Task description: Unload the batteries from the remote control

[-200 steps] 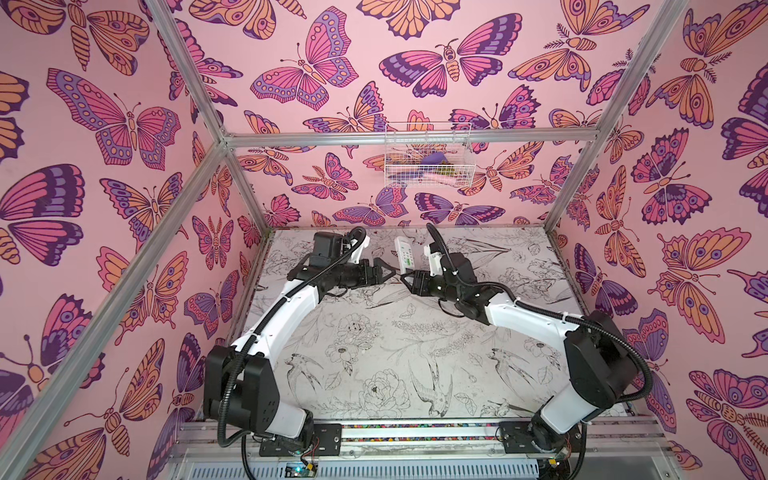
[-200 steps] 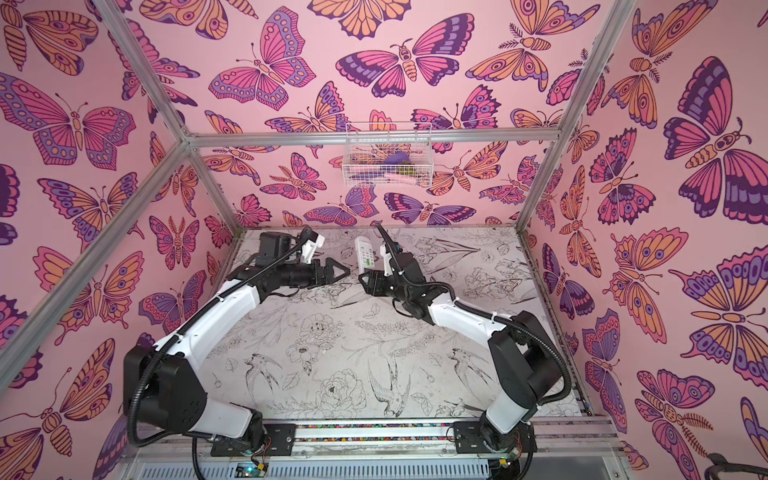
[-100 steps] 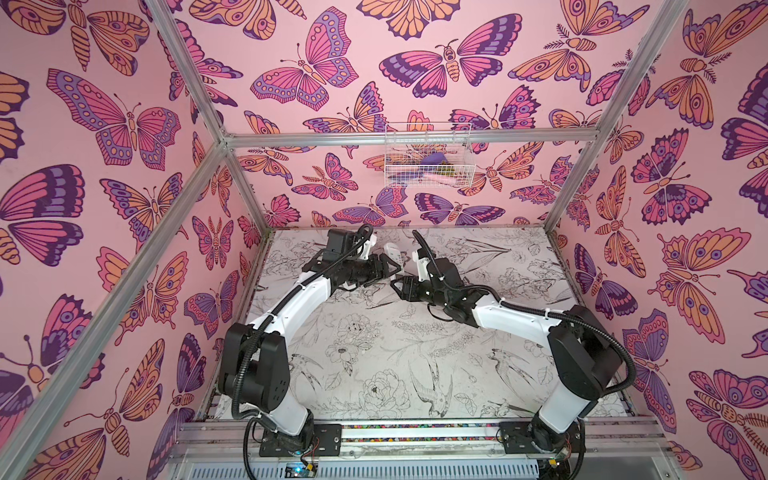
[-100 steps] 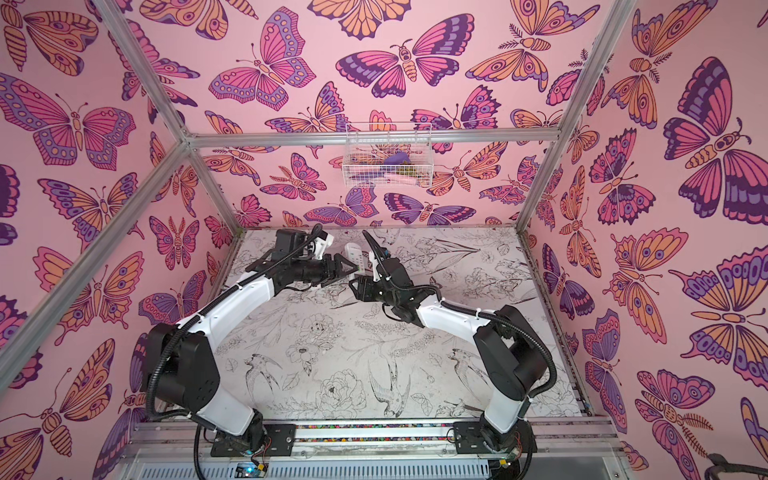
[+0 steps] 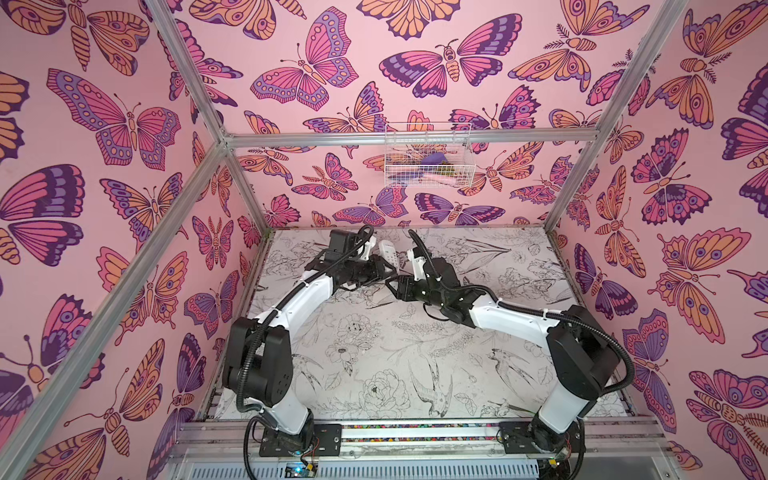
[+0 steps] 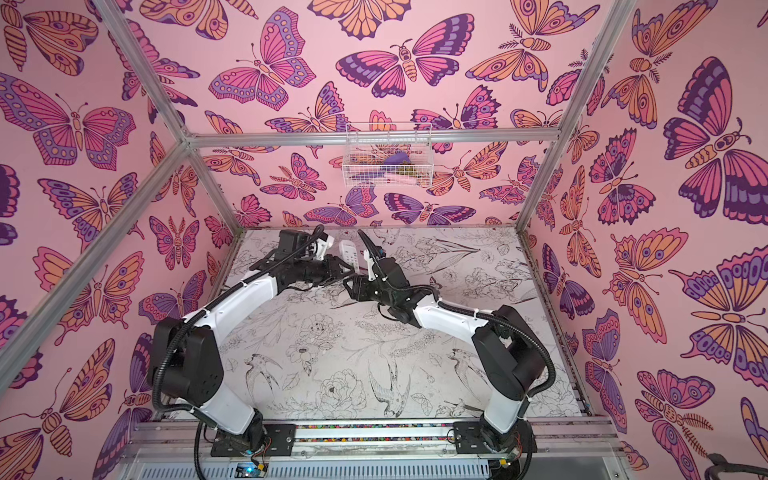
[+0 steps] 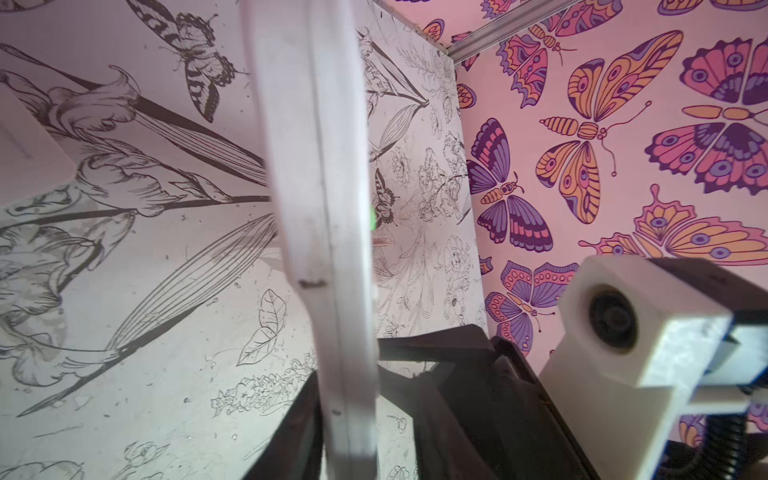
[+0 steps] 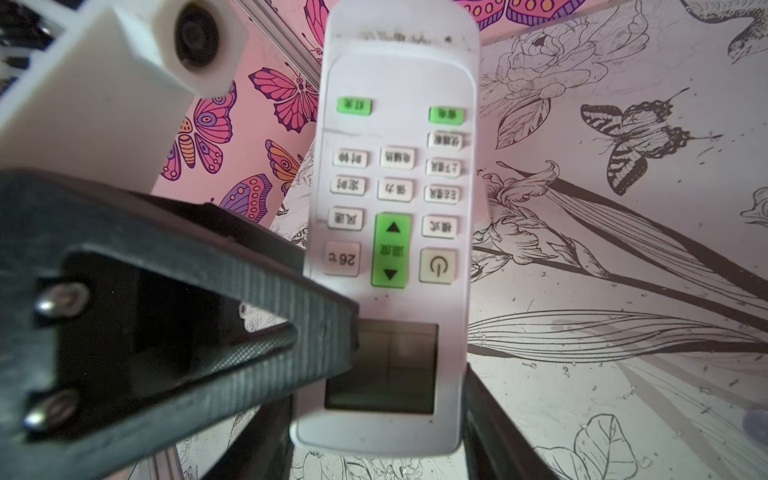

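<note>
**Both grippers on the remote control, above the far middle of the worktop**

In both top views the two arms meet near the back wall. The white remote control (image 5: 389, 252) (image 6: 348, 252) rises from between their tips, lifted off the flower-printed worktop (image 5: 374, 357) and leaning toward the wall.

The right wrist view shows its button face: green keys, pale keys and a grey display at the held end. The right gripper (image 8: 378, 428) is clamped across the width of that display end. Its dark fingers (image 8: 490, 424) press the two long edges.

The left gripper (image 8: 332, 332) comes in from the side. One ridged finger lies on the front of the remote beside the display. The left wrist view sees the remote edge-on (image 7: 316, 166), with the left gripper (image 7: 345, 415) closed on its broad faces, a dark finger against the front and another against the back (no gap shows on either side). From above, the left gripper (image 5: 390, 271) and the right gripper (image 5: 391, 285) sit just beside each other at the remote's lower end.

The batteries cannot be seen in any view, and the remote's back is turned away from the cameras.

Each wrist view catches the other arm's white camera housing (image 7: 623, 332) (image 8: 124, 83). A wire basket (image 5: 428, 160) hangs on the back wall, well apart from the arms.
</note>
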Available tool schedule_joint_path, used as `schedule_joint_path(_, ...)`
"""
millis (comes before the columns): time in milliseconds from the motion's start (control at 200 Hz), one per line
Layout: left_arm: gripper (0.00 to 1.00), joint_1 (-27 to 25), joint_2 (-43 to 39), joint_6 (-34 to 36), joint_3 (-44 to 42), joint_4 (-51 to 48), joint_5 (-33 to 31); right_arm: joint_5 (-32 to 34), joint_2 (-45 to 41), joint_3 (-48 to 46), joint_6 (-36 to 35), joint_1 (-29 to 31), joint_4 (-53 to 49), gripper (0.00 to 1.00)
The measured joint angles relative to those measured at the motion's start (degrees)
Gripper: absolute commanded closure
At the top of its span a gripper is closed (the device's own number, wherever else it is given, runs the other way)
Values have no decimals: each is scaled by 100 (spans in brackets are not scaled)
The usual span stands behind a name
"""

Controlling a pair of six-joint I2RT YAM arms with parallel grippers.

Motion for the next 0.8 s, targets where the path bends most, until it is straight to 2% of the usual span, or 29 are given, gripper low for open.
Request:
schedule_joint_path(160,84,2,-15,140,-39,7,-146,39,11,9,-22,17,4,44)
schedule_joint_path(346,95,-2,-184,584,-55,-168,-341,39,0,-15,0,57,61,25)
schedule_joint_path(461,96,-2,-229,1071,57,-463,-592,35,-168,-219,0,55,55,20)
schedule_joint_path(626,97,-2,-240,2302,745,-1102,-1176,229,-1241,-1158,22,55,-94,17)
schedule_joint_path(797,96,-66,-575,4382,1078,-1174,-1954,356,-2483,-1897,278,-157,-507,16)
